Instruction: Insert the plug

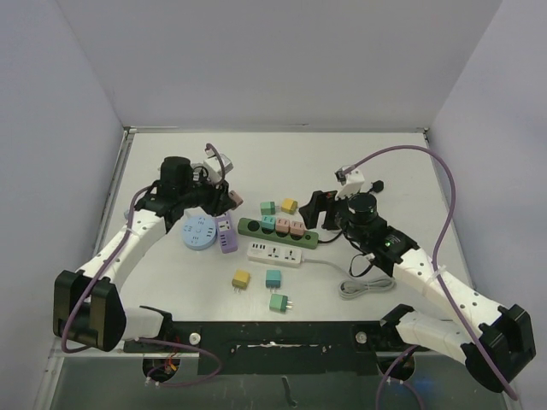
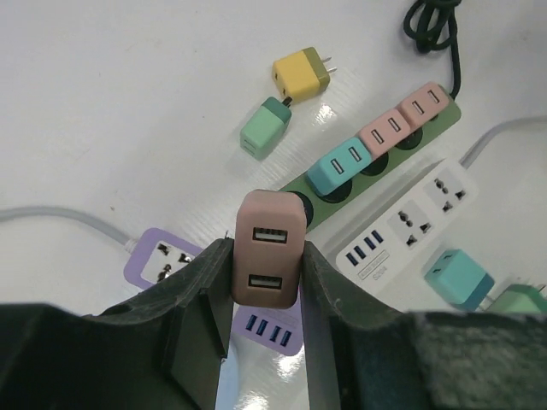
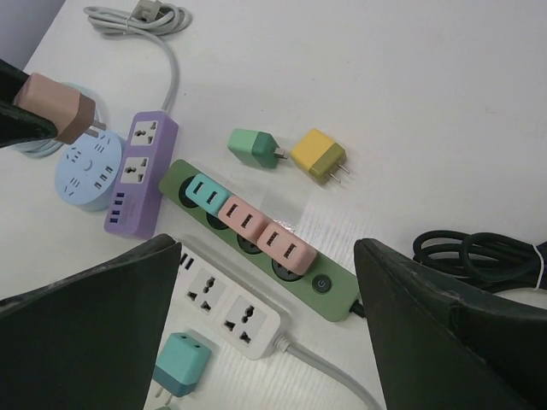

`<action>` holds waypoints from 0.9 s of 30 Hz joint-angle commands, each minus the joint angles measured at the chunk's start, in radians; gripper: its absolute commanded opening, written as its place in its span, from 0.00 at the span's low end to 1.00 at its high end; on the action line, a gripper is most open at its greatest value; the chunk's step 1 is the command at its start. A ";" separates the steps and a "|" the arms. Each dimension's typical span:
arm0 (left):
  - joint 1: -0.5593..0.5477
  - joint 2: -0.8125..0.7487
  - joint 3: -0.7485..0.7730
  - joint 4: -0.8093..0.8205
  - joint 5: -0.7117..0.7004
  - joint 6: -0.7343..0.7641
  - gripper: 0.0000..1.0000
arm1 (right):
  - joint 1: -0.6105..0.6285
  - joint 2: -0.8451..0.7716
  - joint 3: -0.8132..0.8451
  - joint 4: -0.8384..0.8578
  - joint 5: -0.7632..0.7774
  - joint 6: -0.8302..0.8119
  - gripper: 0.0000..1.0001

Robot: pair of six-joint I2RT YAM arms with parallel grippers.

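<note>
1. Black fingers of your left gripper [image 2: 265, 266] fill the near edge of the left wrist view, jaws pinching a pink two-port charger plug [image 2: 268, 224] by its sides.
2. Under it lie a purple power strip [image 2: 161, 256], a long green power strip [image 2: 340, 195] and a white power strip [image 2: 410, 220]. The held plug touches none of them.
3. The green strip carries a teal plug [image 2: 338, 166] and two pink ones. The end socket beside the teal one looks free.
4. Right wrist view: your right gripper [image 3: 267, 248] is spread wide over the green strip and holds nothing. The held plug shows top left with its prongs bare, above a round blue socket hub [image 3: 81, 166].
5. Top view: the left gripper hangs by the purple strip and the hub. Five loose cube plugs [image 1: 273, 278] lie on the white table [image 1: 385, 171].
6. My read: the grasp is done but the insertion is not. You have yet to line the prongs up with a free socket and press the plug home.
</note>
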State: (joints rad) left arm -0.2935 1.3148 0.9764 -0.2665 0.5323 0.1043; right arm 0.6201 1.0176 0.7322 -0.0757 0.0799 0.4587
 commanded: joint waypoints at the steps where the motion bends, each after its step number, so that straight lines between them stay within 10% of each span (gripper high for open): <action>1: -0.001 -0.041 0.025 -0.042 0.161 0.471 0.19 | -0.006 -0.031 -0.007 0.013 0.008 0.024 0.84; 9: -0.009 0.125 0.179 -0.413 0.296 0.929 0.19 | -0.016 -0.042 -0.043 0.035 -0.005 0.034 0.85; 27: -0.149 0.553 0.569 -0.816 0.141 1.241 0.15 | -0.064 -0.032 -0.080 0.056 -0.032 0.042 0.85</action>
State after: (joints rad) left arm -0.4316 1.8599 1.4765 -0.9905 0.6094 1.2480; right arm 0.5625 0.9936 0.6529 -0.0837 0.0612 0.4881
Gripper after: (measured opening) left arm 0.312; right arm 0.847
